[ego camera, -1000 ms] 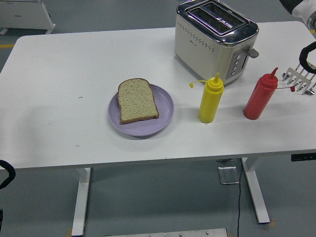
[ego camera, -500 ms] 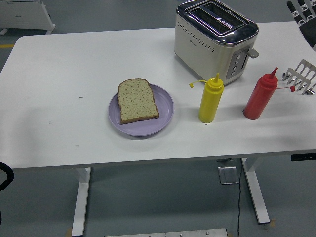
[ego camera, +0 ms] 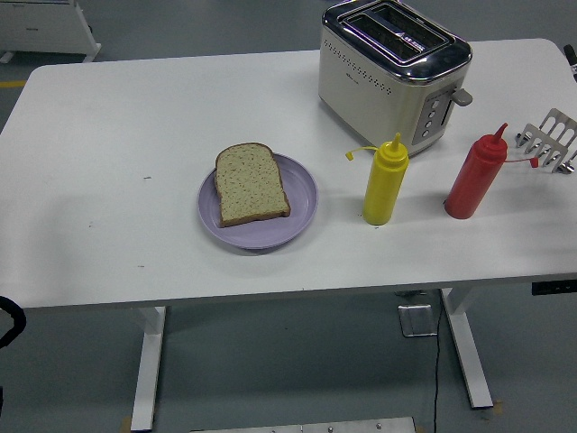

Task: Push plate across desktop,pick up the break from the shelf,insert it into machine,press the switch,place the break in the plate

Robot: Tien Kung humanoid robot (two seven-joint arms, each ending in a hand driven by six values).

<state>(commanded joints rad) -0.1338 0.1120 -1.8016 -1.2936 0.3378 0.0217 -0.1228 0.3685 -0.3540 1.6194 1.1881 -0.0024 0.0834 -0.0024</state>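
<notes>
Bread on the plate at mid-table; wide bare table to the left.

A black arm part [ego camera: 9,317] shows at lower left, below the white table [ego camera: 108,180]'s edge; its fingers cannot be seen. Centre: the slice of brown bread [ego camera: 251,184] lies flat on the round lilac plate [ego camera: 302,203]. Right: yellow squeeze bottle [ego camera: 385,180], chrome-and-cream toaster [ego camera: 392,72], red squeeze bottle [ego camera: 475,173], metal rack [ego camera: 550,140] at the right edge.

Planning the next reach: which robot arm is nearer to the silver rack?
Right. A sliver of the right arm shows at the right edge, just behind the silver rack; the left arm sits at the lower left corner, below the table's near edge.
</notes>
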